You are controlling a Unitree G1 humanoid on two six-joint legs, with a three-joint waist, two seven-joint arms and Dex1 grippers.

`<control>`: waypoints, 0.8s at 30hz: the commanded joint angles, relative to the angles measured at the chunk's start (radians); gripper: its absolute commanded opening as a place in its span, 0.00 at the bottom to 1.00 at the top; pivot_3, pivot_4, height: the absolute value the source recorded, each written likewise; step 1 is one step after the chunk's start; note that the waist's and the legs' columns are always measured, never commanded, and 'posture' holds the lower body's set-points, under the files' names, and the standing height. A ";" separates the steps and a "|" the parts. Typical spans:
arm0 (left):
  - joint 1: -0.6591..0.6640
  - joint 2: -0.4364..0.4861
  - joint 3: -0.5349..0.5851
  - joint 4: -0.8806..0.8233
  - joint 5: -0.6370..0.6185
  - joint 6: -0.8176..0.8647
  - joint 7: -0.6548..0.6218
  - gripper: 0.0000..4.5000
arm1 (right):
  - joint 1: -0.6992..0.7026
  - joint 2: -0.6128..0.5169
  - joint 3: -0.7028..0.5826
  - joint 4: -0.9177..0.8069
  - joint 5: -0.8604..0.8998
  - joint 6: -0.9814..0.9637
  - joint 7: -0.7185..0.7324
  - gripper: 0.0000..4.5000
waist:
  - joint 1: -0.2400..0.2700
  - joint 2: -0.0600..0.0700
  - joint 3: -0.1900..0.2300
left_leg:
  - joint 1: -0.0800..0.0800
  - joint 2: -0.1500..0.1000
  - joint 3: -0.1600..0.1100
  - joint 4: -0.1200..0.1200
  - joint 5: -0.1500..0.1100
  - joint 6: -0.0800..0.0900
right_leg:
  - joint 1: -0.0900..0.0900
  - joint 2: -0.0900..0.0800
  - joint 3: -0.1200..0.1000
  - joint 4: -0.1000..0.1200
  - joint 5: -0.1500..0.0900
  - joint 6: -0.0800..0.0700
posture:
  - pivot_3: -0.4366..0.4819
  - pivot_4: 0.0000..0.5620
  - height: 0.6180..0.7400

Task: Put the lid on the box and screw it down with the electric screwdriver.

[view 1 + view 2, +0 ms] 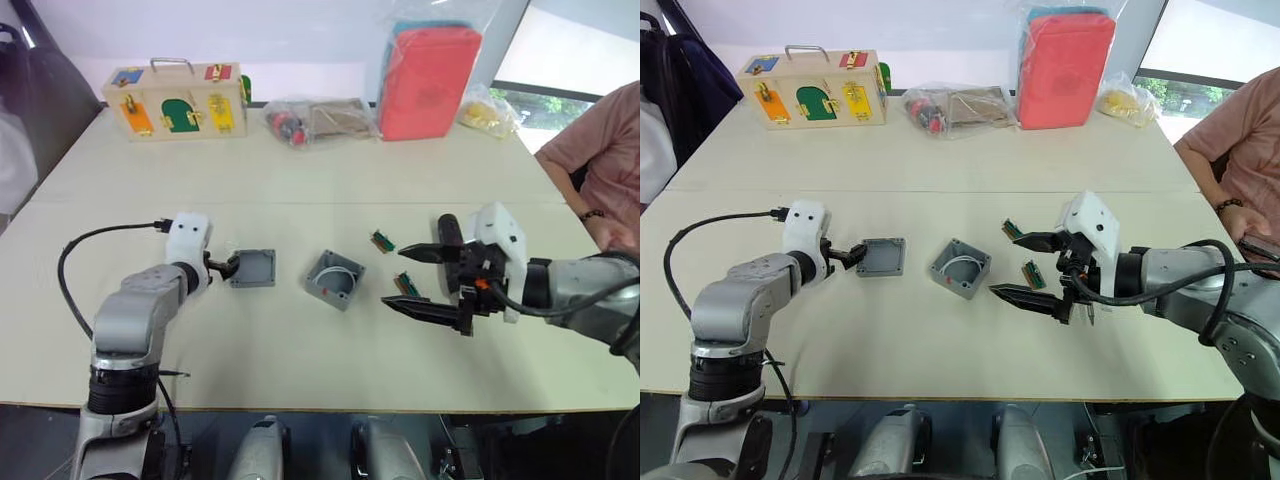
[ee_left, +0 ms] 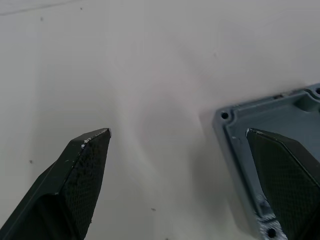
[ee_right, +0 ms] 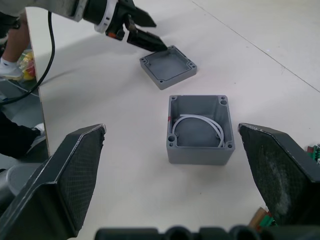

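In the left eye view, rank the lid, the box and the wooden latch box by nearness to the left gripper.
1. The lid, right at the left gripper, one finger at its edge.
2. The box, past the lid, mid-table.
3. The wooden latch box, at the far edge.

The two eye views look forward and down from head height over the whole table (image 1: 300, 340), sharing nearly the same field (slightly offset sideways). The left wrist view sits very close to the surface, catching one side of the lid (image 2: 280, 150). The right wrist view faces across the table, framing the box (image 3: 200, 129) at centre and the lid beyond.
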 commanded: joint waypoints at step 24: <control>-0.093 -0.134 -0.029 -0.039 -0.125 -0.622 -0.172 0.01 | -0.157 0.360 0.000 0.184 0.355 0.096 -0.530 1.00 | -0.005 -0.004 -0.002 | 0.000 -0.001 0.003 -0.001 0.000 -0.001 | 0.001 -0.004 0.001 -0.003 0.000 -0.001 | 0.48 0.27 0.92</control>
